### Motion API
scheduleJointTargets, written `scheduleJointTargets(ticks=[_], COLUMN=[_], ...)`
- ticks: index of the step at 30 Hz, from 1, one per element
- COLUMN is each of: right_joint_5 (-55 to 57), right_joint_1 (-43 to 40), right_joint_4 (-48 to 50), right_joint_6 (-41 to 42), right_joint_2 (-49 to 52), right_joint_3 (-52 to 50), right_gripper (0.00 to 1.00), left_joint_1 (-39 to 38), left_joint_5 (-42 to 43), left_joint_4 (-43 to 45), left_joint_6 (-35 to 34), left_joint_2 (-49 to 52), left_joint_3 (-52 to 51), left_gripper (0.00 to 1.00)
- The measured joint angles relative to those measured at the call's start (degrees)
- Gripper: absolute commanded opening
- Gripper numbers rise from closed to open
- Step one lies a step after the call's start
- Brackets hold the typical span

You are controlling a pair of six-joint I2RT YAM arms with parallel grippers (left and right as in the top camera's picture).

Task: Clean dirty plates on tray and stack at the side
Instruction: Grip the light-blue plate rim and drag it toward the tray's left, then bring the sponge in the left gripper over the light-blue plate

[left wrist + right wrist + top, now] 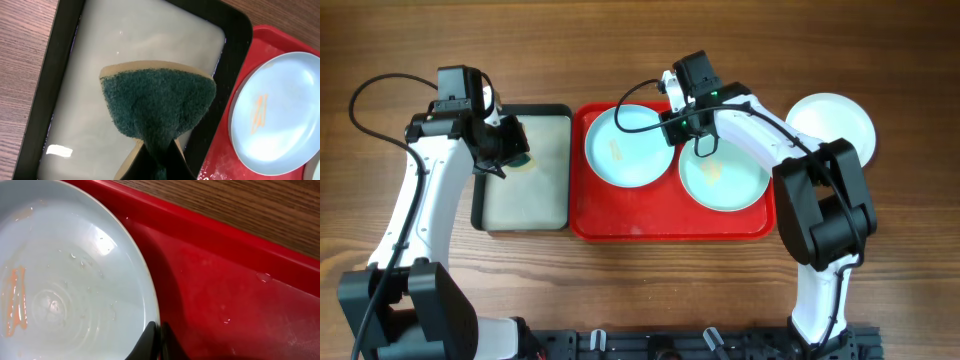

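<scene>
The red tray holds two pale aqua plates. The left plate has an orange smear and also shows in the left wrist view and the right wrist view. My right gripper is shut on that plate's right rim, seen from overhead near the tray's back. The right plate lies flat with a faint smear. A white plate sits on the table right of the tray. My left gripper is shut on a green scouring sponge over the black-rimmed tray.
The black-rimmed tray with a pale wet inside stands directly left of the red tray, their rims close together. Bare wooden table lies around both trays. Cables trail from both arms.
</scene>
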Motion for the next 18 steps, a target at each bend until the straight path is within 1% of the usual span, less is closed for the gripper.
scheduleJointTargets(ticks=[5,6,7,8,9,10,11,12,16,18], right_joint_5=[0.2,0.2,0.2,0.2,0.2,0.4,0.5,0.7,0.9,0.9], right_joint_1=[0.0,0.0,0.0,0.0,0.0,0.0,0.0,0.0,0.0,0.0], right_joint_4=[-2.0,-2.2,-2.4,-2.5,-2.6,-2.6,-2.5,-2.5,-2.5,-2.5], right_joint_6=[0.4,0.6,0.8,1.1,1.3,1.4,1.5,1.5,1.7,1.7], right_joint_2=[-0.4,-0.4,-0.5,-0.5,-0.5,-0.5,-0.5,-0.5,-0.5,-0.5], right_joint_3=[0.0,0.0,0.0,0.0,0.0,0.0,0.0,0.0,0.0,0.0], right_gripper=[0.04,0.07,0.17,0.21,0.22,0.21,0.15,0.13,0.11,0.07], left_joint_1=[0.0,0.0,0.0,0.0,0.0,-0.2,-0.5,-1.3,-5.3,-6.6], left_joint_5=[0.0,0.0,0.0,0.0,0.0,0.0,0.0,0.0,0.0,-0.1], left_joint_4=[0.0,0.0,0.1,0.1,0.2,0.4,0.7,1.0,3.0,3.6], left_joint_6=[0.7,0.9,1.1,1.4,1.6,1.7,1.9,2.0,2.2,2.2], left_joint_2=[0.0,0.0,0.0,0.0,0.0,0.0,0.0,0.0,0.0,0.0], left_joint_3=[0.0,0.0,0.0,0.0,0.0,0.0,0.0,0.0,0.0,0.0], left_gripper=[0.04,0.04,0.04,0.04,0.04,0.04,0.04,0.04,0.04,0.04])
